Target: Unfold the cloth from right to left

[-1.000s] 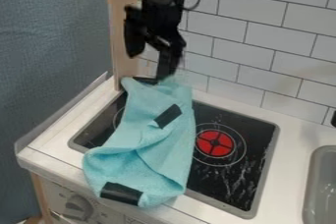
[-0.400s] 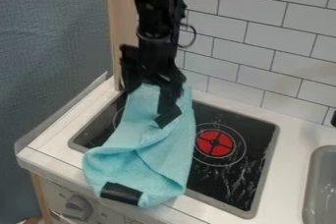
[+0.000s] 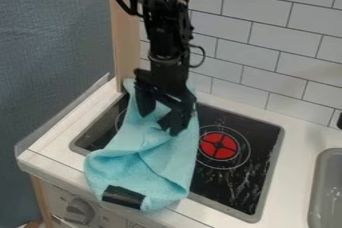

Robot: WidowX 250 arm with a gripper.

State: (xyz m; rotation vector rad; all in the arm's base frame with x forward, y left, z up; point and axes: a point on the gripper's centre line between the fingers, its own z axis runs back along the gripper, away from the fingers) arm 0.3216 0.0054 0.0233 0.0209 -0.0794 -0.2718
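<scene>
Tiled wall [image 3: 267,37] behind the stove [image 3: 230,179] | blue cloth [image 3: 160,169] rumpled across the stove | my gripper [image 3: 160,122] over it, spread wide!

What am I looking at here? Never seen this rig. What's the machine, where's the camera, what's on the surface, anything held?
The machine is a black robot arm, coming in from the top, with a two-finger gripper at its end. All the pictures come from one fixed camera looking down at a slant.

Below is a toy kitchen: a black stovetop with a red burner mark, and a grey sink at the right edge. A light blue cloth lies bunched over the stovetop's left part, a black patch near its front end.

The fingers are apart over the cloth; I see no grip on it, but can't tell whether they touch it.
</scene>
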